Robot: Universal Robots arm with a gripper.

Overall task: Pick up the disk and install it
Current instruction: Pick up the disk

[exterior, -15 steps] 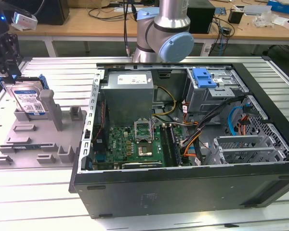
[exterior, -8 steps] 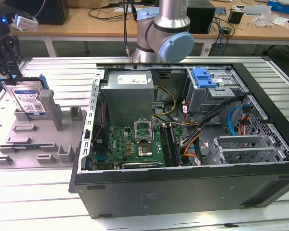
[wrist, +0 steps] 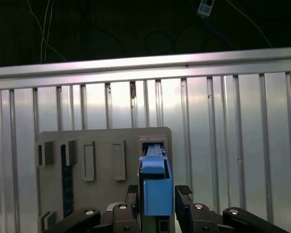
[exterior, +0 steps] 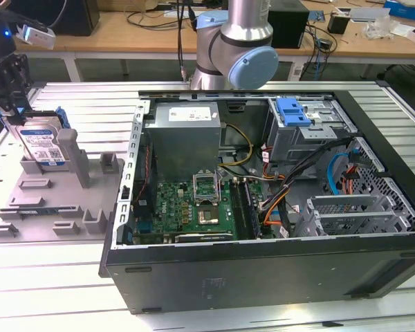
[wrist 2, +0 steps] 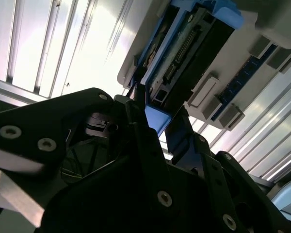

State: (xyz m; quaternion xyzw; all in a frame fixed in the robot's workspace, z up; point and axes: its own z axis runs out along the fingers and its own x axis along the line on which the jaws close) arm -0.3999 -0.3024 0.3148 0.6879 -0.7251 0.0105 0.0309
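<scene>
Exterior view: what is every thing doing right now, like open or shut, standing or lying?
disk: standing on edge in the grey holder, not yet in the computer.
gripper: at the disk's top edge.
grey holder: lying flat, holding the disk.
computer case: lying on its side, side panel off, insides showing.
blue latch: sitting atop the metal drive cage.

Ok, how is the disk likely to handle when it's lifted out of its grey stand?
The disk looks like a rigid metal slab: probably stiff, heavy for its size. Its blue carrier frame is smooth plastic, so possibly slippery to grip. It stands on edge in a slot of the grey stand, so a tilted pull could bind.
</scene>
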